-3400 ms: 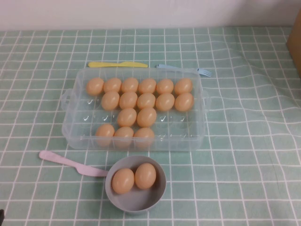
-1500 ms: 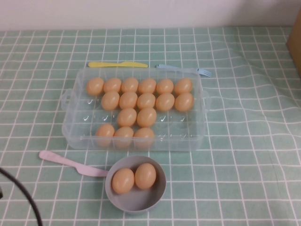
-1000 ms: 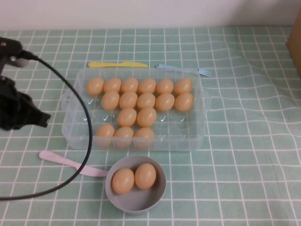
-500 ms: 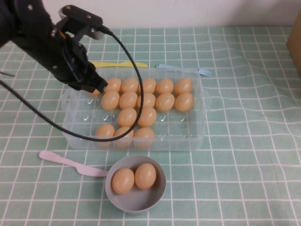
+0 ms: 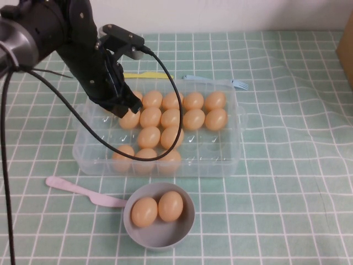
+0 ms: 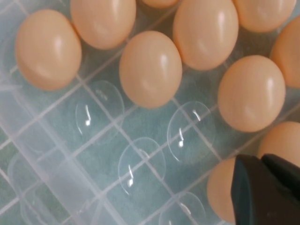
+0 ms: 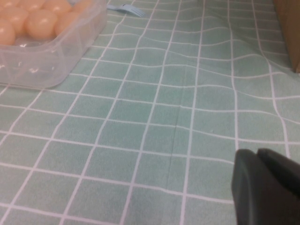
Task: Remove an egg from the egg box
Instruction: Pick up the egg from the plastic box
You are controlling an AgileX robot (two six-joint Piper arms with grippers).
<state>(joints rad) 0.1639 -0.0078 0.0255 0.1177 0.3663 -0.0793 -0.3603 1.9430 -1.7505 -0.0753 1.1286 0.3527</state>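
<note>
The clear egg box (image 5: 231, 163) sits mid-table with several tan eggs (image 5: 194, 119) in its cells. My left gripper (image 5: 126, 106) hangs over the box's far-left corner, above the eggs there, and hides one or two of them. In the left wrist view its black fingers (image 6: 260, 164) are shut together and empty, just above one egg (image 6: 219, 190), with empty cells (image 6: 140, 164) beside it. My right gripper (image 7: 258, 157) is out of the high view. It is shut and empty, low over the cloth to the right of the egg box (image 7: 47, 70).
A grey bowl (image 5: 186, 227) with two eggs stands in front of the box. A pink knife (image 5: 77, 190) lies to its left. A yellow knife (image 5: 151, 75) and a blue fork (image 5: 220, 81) lie behind the box. The left arm's black cable (image 5: 165, 149) loops over the box. A cardboard box (image 5: 348, 49) stands at the right edge.
My left arm came in from the left edge and swung right, over the egg box's far-left eggs. The eggs, bowl and cutlery have not moved.
</note>
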